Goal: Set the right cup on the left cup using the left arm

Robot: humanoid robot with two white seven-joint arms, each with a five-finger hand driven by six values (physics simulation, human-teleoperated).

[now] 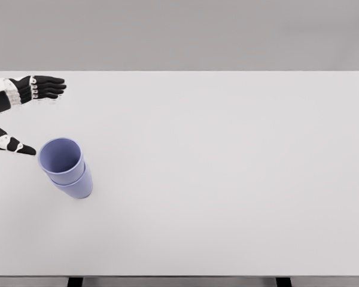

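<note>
Near table's (pixel 227 179) left edge, cups (pixel 66 167) nested; left hand (pixel 30 113) spread, apart.

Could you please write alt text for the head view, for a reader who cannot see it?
Two lavender cups stand nested, one inside the other, near the left side of a white table. The left hand hovers open further back at the left edge, holding nothing, with its thumb close beside the top cup's rim.

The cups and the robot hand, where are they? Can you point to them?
Top cup (pixel 61 156), head view, on its open rim's inside.
Bottom cup (pixel 79 186), head view, on its outer wall below the top cup.
Left hand (pixel 43 88), head view, on the black fingers.
</note>
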